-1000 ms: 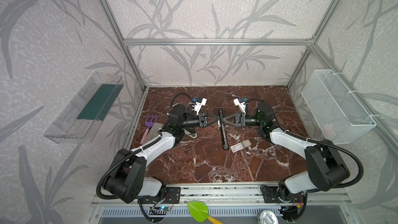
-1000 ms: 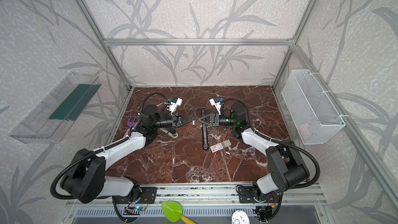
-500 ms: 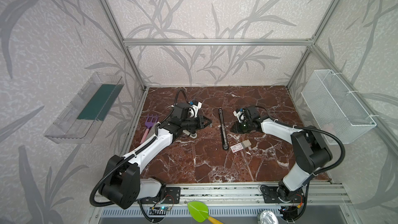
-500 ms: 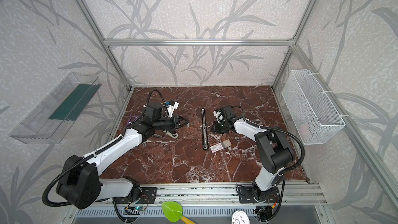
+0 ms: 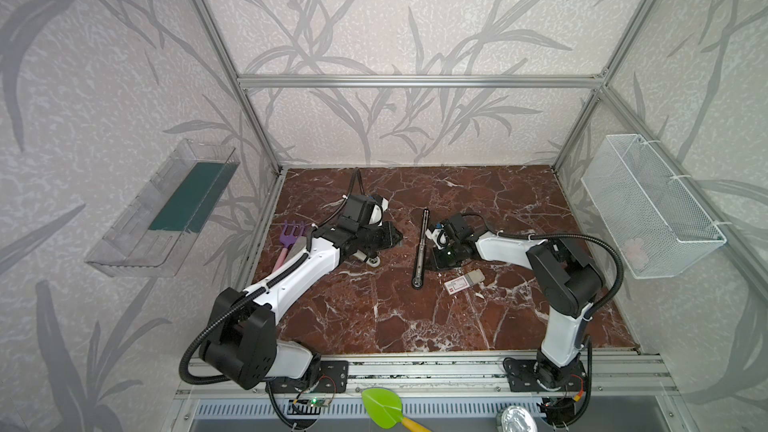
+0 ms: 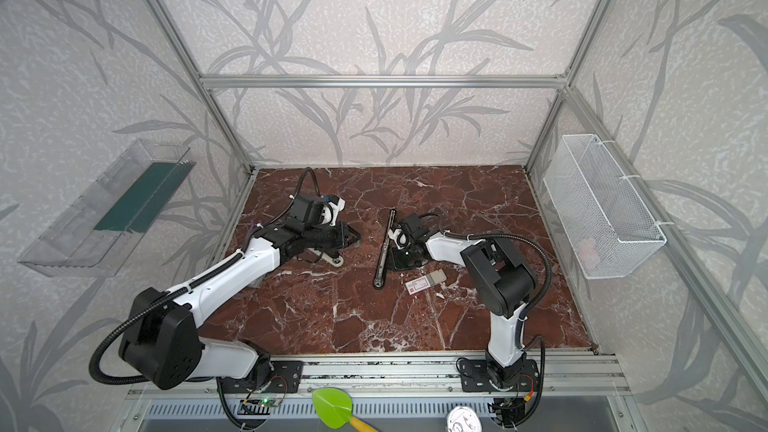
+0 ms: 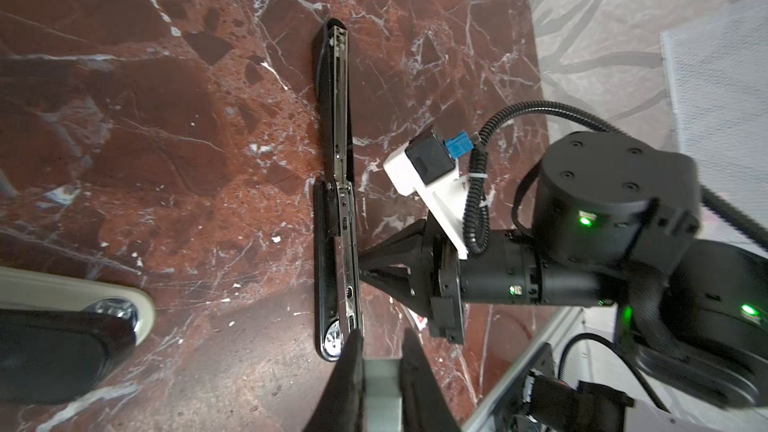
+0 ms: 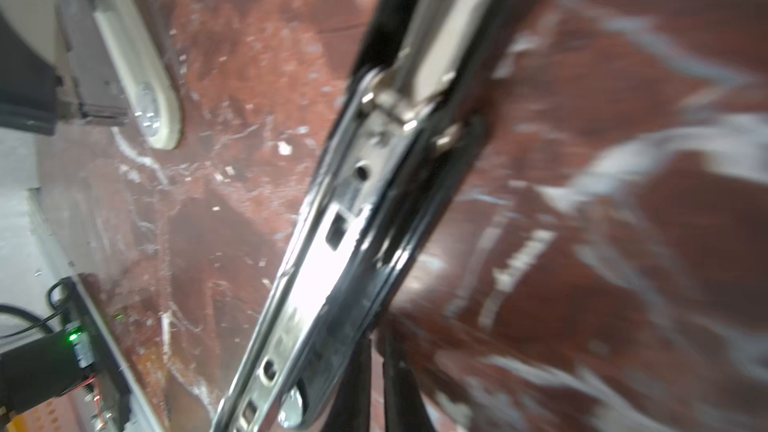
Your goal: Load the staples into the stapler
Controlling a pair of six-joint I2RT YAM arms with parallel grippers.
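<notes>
A dark red marble worktop (image 5: 374, 317) sits inside a walled aluminium frame, with two robot arms reaching in from its front edge. Near the centre a black stapler (image 5: 421, 249) lies opened flat. It runs back to front, with its metal staple channel facing up and its anvil end toward the front edge. The staples (image 5: 461, 283) are in a small white box with a red label and a grey tray sticking out of one end. The box lies flat just right of the stapler's front end, near it but not touching.

The right end effector (image 7: 362, 268) comes in low from the right. Its fingers are pressed together to a point against the stapler's side, between hinge and anvil, and the box lies just in front of it. The left end effector (image 5: 395, 237) points at the stapler from the left, with bare marble between them. Its fingers (image 7: 351, 371) stand a narrow gap apart with something pale grey showing in the gap. I cannot tell whether anything is pinched there. Under that arm's wrist lies a second stapler, cream-based (image 7: 62, 290). A purple toy garden fork (image 5: 291, 232) lies at the left edge.

The front strip of the worktop, the back strip and the right edge are bare marble. A clear bin (image 5: 137, 243) hangs on the left wall and a white wire basket (image 5: 648, 209) on the right wall, both above the worktop.
</notes>
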